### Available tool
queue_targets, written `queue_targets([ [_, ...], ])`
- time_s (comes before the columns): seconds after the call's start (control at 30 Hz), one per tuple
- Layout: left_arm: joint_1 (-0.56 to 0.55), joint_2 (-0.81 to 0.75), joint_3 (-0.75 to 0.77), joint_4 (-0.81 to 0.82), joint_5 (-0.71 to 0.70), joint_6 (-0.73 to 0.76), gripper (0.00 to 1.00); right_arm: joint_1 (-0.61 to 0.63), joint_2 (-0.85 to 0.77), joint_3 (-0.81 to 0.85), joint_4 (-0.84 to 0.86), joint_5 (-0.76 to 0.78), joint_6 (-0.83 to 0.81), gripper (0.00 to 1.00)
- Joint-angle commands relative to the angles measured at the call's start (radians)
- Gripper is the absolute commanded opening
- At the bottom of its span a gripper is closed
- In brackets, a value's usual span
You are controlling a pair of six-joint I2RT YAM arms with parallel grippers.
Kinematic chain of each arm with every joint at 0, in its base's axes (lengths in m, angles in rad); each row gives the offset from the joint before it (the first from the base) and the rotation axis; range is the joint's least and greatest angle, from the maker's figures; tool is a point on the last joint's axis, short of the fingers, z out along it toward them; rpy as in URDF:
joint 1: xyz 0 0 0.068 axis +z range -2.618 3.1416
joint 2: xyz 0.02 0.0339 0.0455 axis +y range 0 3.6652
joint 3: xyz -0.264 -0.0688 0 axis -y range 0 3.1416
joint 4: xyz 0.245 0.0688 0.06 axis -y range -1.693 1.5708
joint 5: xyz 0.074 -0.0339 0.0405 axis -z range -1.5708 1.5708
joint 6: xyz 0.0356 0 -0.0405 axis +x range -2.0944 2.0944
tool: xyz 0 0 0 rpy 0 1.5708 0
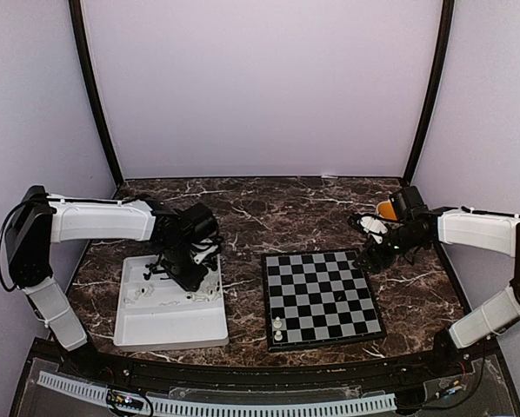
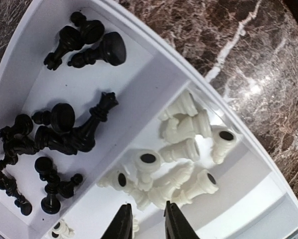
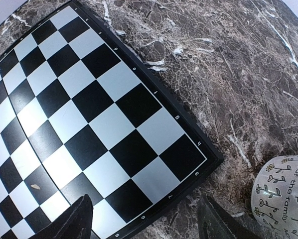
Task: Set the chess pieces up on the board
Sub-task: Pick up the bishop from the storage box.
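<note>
The chess pieces are tiny glossy plastic figures. Most lie tumbled in the white tray [image 2: 154, 74]: the black ones [image 2: 64, 134] in one compartment, the white ones [image 2: 179, 149] heaped in the next, across a divider wall. Two white pieces [image 1: 278, 328] stand on the board [image 1: 323, 295] at its near left corner. My left gripper [image 2: 148, 224] hangs over the white heap, its fingers only a narrow gap apart and pinching nothing I can make out. My right gripper [image 3: 146, 229] is spread wide above the board's far right corner, where the thin black border meets the marble table [image 3: 228, 74]. A patterned mug [image 3: 283, 199] stands just beside that corner. A strip of marble separates tray from board.
</note>
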State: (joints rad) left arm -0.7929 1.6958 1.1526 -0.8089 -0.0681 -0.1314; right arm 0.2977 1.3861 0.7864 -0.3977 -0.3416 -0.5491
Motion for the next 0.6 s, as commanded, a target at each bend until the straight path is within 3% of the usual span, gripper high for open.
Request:
queue_targets([
  [0.0, 0.045, 0.022, 0.008, 0.019, 0.026, 0.050, 0.26, -0.005, -0.004, -0.010, 0.008, 0.008, -0.007, 0.73],
  [0.57, 0.053, 0.021, -0.050, 0.066, 0.159, 0.078, 0.29, -0.005, 0.015, -0.007, 0.006, 0.010, -0.008, 0.73],
])
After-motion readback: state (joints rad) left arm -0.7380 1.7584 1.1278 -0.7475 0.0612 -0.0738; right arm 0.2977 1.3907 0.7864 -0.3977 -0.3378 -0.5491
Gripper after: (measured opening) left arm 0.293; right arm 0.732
